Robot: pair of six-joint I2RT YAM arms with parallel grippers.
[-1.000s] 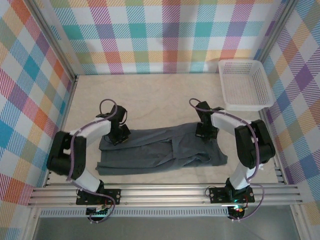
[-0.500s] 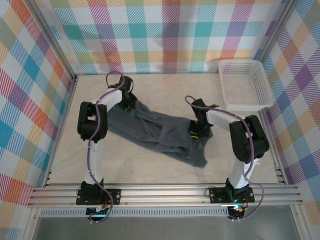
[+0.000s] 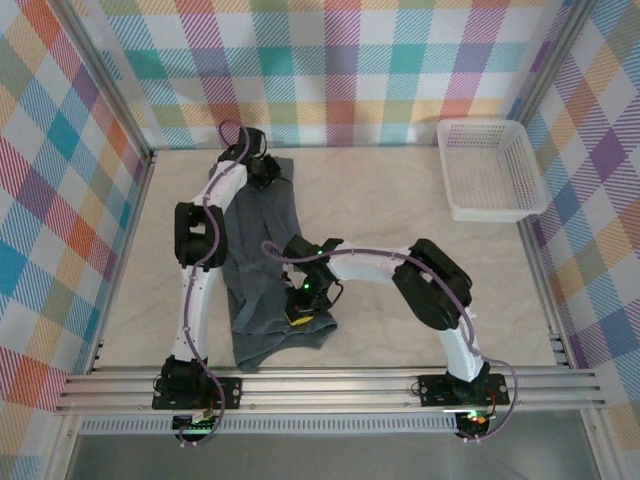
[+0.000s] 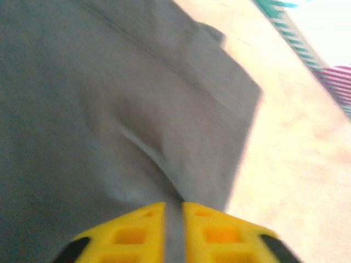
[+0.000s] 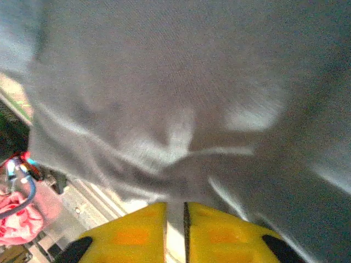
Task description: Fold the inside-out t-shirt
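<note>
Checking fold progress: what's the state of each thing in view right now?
t-shirt: lying as a long wrinkled strip running far to near, being let go at both ends.
basket: upright, empty, far right corner.
left gripper: opening on the t-shirt's far end.
right gripper: opening on the t-shirt near its near end.

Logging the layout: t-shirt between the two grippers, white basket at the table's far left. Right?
No: the top view shows the white basket at the far right. The t-shirt does lie between the left gripper and right gripper.
</note>
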